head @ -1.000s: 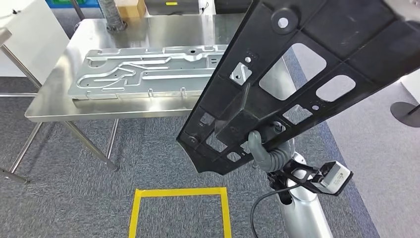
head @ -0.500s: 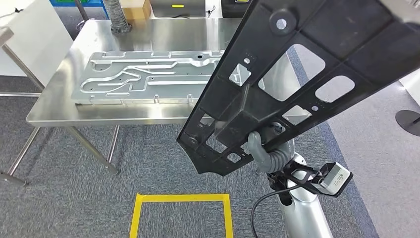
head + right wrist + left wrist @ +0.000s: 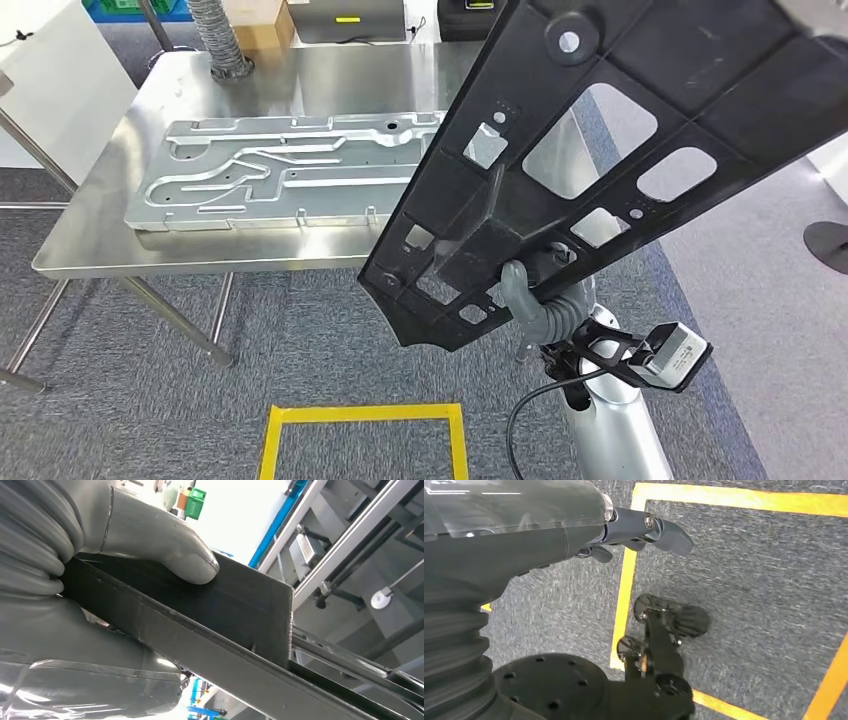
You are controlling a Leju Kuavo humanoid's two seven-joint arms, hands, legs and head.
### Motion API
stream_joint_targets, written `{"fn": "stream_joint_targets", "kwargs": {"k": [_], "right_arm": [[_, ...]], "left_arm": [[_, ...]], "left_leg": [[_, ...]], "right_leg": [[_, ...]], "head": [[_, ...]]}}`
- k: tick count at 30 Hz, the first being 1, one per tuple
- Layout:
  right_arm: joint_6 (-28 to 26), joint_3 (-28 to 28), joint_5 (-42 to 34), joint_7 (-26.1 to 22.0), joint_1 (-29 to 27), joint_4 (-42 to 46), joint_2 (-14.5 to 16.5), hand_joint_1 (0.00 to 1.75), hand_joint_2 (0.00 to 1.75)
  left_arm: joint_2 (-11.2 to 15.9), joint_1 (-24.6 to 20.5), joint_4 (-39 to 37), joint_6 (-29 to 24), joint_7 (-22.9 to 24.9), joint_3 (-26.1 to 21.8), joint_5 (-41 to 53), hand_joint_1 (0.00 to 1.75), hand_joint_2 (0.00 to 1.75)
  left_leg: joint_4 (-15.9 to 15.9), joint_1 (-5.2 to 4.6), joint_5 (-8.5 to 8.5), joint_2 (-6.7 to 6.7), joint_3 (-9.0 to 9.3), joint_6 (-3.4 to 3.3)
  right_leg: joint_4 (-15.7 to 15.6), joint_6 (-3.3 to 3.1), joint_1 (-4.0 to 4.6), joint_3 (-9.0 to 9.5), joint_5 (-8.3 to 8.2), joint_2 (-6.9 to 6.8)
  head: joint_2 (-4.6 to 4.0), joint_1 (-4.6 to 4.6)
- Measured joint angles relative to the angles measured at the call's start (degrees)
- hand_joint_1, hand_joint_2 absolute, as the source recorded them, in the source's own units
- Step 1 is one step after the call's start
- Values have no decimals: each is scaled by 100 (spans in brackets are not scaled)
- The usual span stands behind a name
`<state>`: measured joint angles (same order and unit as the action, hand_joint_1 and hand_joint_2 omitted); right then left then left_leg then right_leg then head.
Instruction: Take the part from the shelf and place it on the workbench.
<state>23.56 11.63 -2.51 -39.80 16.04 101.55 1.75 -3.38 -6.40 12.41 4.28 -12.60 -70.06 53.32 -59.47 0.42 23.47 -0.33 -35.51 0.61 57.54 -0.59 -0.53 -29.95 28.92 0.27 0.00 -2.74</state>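
Nearest, at about five o'clock in the head view, the right robot hand [image 3: 540, 300] grasps the black part [image 3: 640, 130] by its lower edge, thumb pressed on one face. The part slants up toward the head camera, to the upper right, nearly all of it beyond the grasp. The left robot hand [image 3: 639, 530] hangs over the carpet by the yellow floor tape [image 3: 365, 415], holding nothing, fingers loosely extended. Farther off, toward eleven o'clock, the steel bench [image 3: 90, 235] carries a silver metal plate [image 3: 290, 170]. With so much overhang, the part could pivot or slip in the grasp, or knock the plate when lowered.
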Motion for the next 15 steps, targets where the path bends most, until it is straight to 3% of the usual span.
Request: {"fn": "stream_joint_targets", "kwargs": {"k": [3,5,6,8,9,10,11,13,15], "right_arm": [[0,0,-5,2,3,-1,1,175,175],[-1,0,-7,1,16,4,1,175,175],[-1,0,-8,-2,22,5,0,175,175],[-1,0,-10,-5,17,0,-2,175,175],[-1,0,-11,-5,6,-5,-3,175,175],[-1,0,-11,-4,-3,-10,-4,175,175],[0,0,-11,-4,-8,-14,-4,175,175],[1,0,-10,-4,-5,-16,-4,175,175],[2,1,-7,-4,6,-22,-2,175,175]], "left_arm": [[-2,2,0,-4,-1,-1,0,0,175],[-3,5,0,-7,-3,-1,-1,0,175],[-4,0,0,-7,-4,-1,-1,0,175],[-3,-6,0,-8,-4,-1,-2,0,175],[-3,-5,1,-9,-4,-1,-4,0,175],[-3,-1,1,-9,-4,-1,-9,0,175],[-3,4,1,-9,-4,-2,-15,0,175],[-6,8,0,-9,-4,-2,-26,0,175],[-8,0,0,-8,-4,-2,-28,0,175]], "left_leg": [[128,-10,61,-8,47,-94],[201,19,73,-9,112,-162],[228,32,82,-8,150,-196],[234,21,126,-6,193,-237],[232,17,153,-8,220,-243],[231,14,184,-12,257,-242],[230,13,219,-18,306,-236],[228,14,305,-30,423,-210],[212,-5,385,-40,487,-154]], "right_leg": [[-23,98,9,3,43,5],[162,147,11,-63,162,2],[441,164,8,-205,288,1],[1262,185,-3,-692,566,1],[1584,194,-10,-921,616,0],[1713,199,-16,-1060,552,-1],[1607,198,-21,-1080,370,-3],[854,170,-23,-839,-179,-12],[209,125,-4,-589,-460,-18]], "head": [[0,-2],[0,0],[0,0],[0,0],[0,0],[0,0],[0,0],[0,1],[0,0]]}}
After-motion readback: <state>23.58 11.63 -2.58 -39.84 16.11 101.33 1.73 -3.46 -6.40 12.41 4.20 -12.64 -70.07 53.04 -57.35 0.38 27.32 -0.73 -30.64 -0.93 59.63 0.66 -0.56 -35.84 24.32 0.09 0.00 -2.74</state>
